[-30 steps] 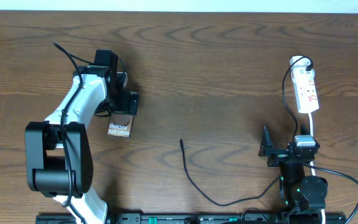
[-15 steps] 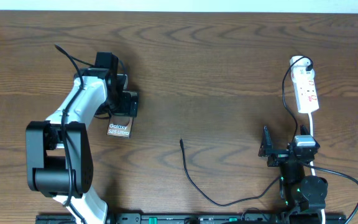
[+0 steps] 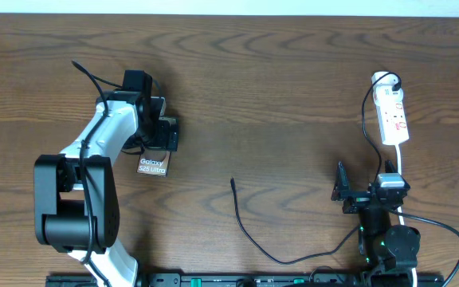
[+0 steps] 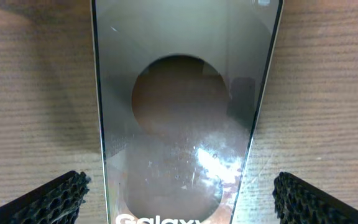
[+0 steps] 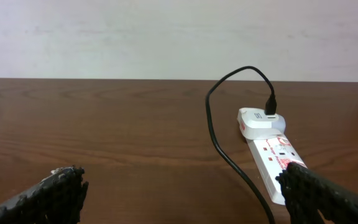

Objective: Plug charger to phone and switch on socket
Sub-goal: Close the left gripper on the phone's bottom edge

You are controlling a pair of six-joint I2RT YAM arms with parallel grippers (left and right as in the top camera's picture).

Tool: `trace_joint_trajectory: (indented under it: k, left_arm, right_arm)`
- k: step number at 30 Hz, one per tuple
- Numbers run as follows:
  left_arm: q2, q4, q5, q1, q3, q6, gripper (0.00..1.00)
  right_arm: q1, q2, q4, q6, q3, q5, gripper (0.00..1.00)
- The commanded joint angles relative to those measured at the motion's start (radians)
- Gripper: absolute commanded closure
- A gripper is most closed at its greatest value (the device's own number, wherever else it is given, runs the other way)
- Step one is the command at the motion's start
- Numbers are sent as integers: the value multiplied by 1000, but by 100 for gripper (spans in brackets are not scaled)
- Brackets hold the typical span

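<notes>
The phone (image 3: 153,165), a brown slab with white "Galaxy S25 Ultra" lettering, lies flat on the wooden table at the left. My left gripper (image 3: 159,140) hovers over its far end, open. In the left wrist view the phone (image 4: 179,112) fills the centre, and the fingertips (image 4: 55,199) stand apart from its two long edges. The charger cable's black tip (image 3: 233,182) lies loose mid-table. Its lead curves toward the front edge. The white socket (image 3: 393,115) lies at the far right with the charger's adapter (image 5: 260,120) plugged in. My right gripper (image 3: 369,187) is open, short of the socket (image 5: 272,165).
The black cable (image 5: 219,137) loops up from the adapter and runs along the table past my right fingers. A white lead (image 3: 402,171) trails from the socket toward the right arm's base. A pale wall borders the table's far edge.
The left arm has lowered slightly over the phone. The right arm, cable and socket have not moved.
</notes>
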State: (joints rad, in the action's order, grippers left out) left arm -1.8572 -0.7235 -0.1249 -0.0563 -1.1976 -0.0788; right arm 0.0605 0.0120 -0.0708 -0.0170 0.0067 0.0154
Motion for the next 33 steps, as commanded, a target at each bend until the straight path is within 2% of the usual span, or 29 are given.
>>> trace_joint_trajectory:
  k: [1,33]
  left_arm:
    - [-13,20,10,-2,21,1,2]
    - [-13,96,18,-2,77,-15,2]
  right_arm:
    - [6,-5,-4,11,-1,5,1]
    - [6,-5,-4,11,-1,5,1]
